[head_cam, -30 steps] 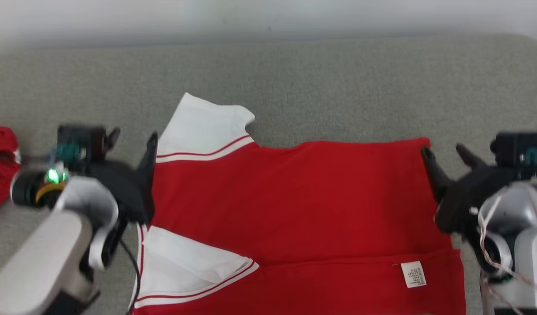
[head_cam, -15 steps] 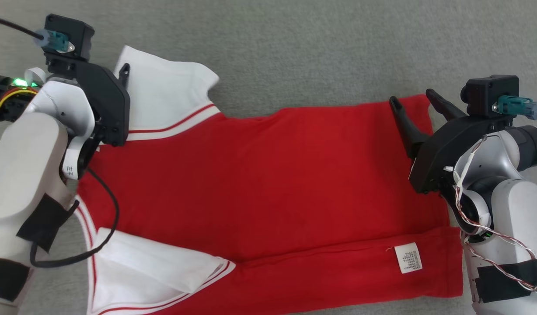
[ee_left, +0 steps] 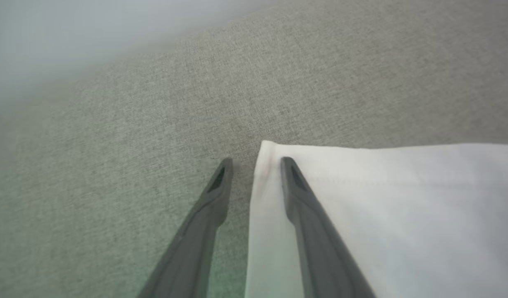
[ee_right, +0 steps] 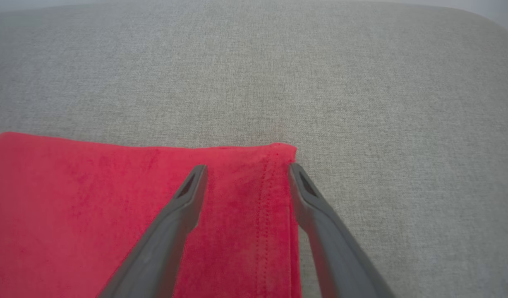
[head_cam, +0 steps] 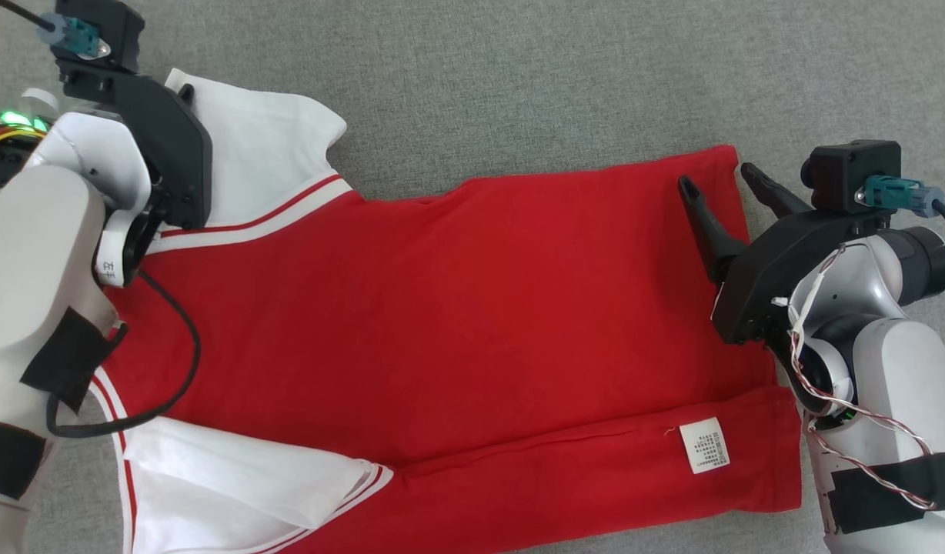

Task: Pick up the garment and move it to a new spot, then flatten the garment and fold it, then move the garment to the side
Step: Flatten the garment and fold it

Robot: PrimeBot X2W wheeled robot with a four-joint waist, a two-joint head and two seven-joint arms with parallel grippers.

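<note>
The garment (head_cam: 457, 308) is a red shirt with white sleeves, lying flat on the grey fabric surface (head_cam: 519, 85); its near edge is folded over. My left gripper (ee_left: 256, 163) is at the far corner of the far white sleeve (head_cam: 265, 154). One finger lies over the sleeve (ee_left: 382, 207), the other over the grey surface, with a narrow gap at the sleeve's edge. My right gripper (head_cam: 719, 178) stands open over the far hem corner (ee_right: 274, 157), its fingers straddling the red cloth; the right wrist view shows that gripper (ee_right: 246, 169) with wide jaws.
A white care label (head_cam: 703, 445) sits on the folded near strip. The left arm's black cable (head_cam: 176, 369) loops over the shirt's shoulder. A second white sleeve (head_cam: 234, 477) lies at the near left. Grey surface extends beyond the garment's far edge.
The head camera has tipped down, shifting the whole picture. The left gripper went from beside the shoulder to the far sleeve corner. The right gripper came over the hem corner.
</note>
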